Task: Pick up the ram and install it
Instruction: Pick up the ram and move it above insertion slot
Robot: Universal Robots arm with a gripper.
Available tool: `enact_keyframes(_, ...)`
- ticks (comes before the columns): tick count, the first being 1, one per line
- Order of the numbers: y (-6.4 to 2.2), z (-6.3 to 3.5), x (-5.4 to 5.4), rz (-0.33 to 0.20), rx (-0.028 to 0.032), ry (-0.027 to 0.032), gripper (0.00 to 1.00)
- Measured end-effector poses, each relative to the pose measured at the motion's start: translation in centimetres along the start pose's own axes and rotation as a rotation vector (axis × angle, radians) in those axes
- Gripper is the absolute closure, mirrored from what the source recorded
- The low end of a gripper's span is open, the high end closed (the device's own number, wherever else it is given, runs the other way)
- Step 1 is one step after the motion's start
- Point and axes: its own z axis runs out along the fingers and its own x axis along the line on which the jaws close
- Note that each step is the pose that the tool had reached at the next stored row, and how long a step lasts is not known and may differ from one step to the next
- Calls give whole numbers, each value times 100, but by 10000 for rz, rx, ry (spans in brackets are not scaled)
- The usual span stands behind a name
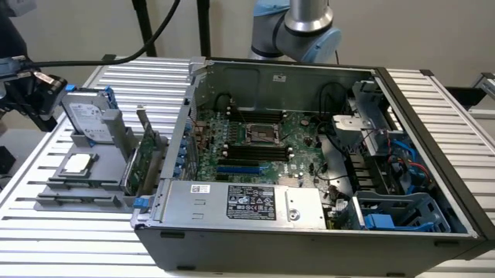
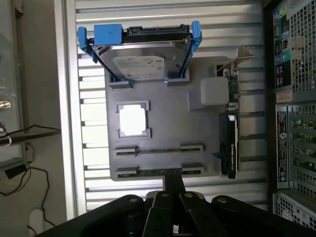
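Evidently the approach step: the gripper (image 2: 173, 181) hovers clear, jaws pressed together and empty; the ram (image 2: 148, 172) sits in the holder's (image 2: 168, 118) edge slot; grasping likely needs jaws spread across it.

Obstacle: upright expansion card (image 2: 229, 148) near ram (image 2: 148, 172) end.

On the table (image 1: 77, 237), the holder (image 2: 168, 118) bearing the ram (image 2: 148, 172) and hard drive (image 1: 83, 119) lies beside the case (image 1: 309, 246).

Two rams (image 2: 148, 172), one hard drive (image 2: 140, 61), one card (image 2: 229, 148).
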Motion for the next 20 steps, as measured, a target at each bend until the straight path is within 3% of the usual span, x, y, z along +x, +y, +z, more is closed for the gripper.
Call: enact_keyframes(20,-1,5,7,-10,-1,0,100)
